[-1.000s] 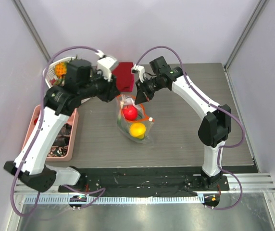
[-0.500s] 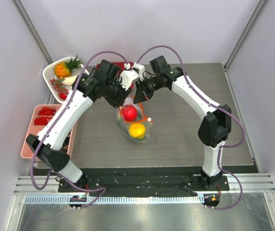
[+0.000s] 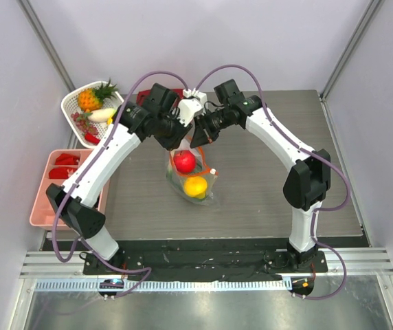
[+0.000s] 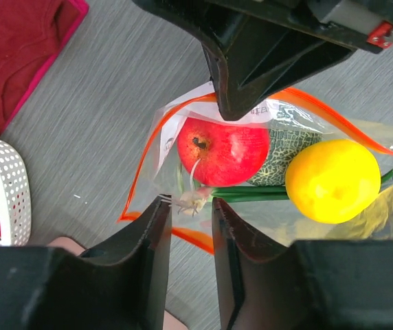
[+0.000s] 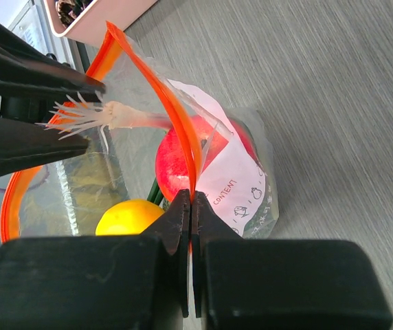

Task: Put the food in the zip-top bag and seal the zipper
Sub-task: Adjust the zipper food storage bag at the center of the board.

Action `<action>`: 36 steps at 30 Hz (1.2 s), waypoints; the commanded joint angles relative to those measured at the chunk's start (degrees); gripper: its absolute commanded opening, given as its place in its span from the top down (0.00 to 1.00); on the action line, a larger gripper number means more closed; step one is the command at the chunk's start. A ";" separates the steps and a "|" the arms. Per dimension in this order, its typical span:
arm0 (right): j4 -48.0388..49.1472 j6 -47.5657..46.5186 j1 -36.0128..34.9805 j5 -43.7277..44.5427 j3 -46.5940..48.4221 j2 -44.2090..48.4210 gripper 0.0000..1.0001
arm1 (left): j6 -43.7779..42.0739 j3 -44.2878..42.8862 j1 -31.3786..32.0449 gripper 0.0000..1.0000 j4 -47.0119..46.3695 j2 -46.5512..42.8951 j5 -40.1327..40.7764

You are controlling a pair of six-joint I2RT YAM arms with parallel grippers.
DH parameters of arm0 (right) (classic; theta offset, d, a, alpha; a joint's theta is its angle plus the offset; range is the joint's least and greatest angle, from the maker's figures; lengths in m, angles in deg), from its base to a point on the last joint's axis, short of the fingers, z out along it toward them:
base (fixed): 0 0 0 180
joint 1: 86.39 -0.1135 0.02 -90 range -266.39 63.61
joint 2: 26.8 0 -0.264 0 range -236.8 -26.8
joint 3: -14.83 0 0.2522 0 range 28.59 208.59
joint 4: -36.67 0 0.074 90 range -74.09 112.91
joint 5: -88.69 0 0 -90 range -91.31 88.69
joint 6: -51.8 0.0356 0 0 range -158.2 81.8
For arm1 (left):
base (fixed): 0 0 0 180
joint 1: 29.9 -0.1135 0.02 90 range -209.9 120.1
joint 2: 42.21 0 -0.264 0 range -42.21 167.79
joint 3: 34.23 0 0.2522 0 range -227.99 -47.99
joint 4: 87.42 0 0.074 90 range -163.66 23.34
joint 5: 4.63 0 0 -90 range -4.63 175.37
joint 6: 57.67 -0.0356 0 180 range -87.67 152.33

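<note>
Top view, near to far: citrus (image 3: pixel 196 186) and apple (image 3: pixel 185 161) sit inside zip-top bag (image 3: pixel 211 182), centre frame on worktop (image 3: pixel 272 179), melon (image 4: pixel 282 148) between them. Green onion (image 4: pixel 251 194) mostly in. Its root end is at the bag mouth, lower centre of left-wrist view, between left gripper (image 4: pixel 189 203) tips. Jaws narrowly parted, no firm hold seen. Beyond, right gripper (image 5: pixel 192 199) is clamped on zipper (image 5: pixel 176 117), holding mouth up. Judgement: loading approx. done, seal not begun. Rec.: push root clear of strip, keep mouth raised, then press strip end to end.
</note>
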 commanded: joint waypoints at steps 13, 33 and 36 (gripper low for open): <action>3.43 1.24 1.80 -2.93 1.66 2.94 0.99 | -0.39 2.43 0.30 1.00 -0.65 2.46 0.57; 6.59 3.87 3.21 -6.62 -0.18 3.11 0.99 | 0.40 3.05 2.50 0.77 2.33 7.75 0.76; 7.03 4.14 3.21 -6.80 -0.79 3.37 0.99 | -0.39 0.33 2.24 0.44 2.69 3.80 -5.65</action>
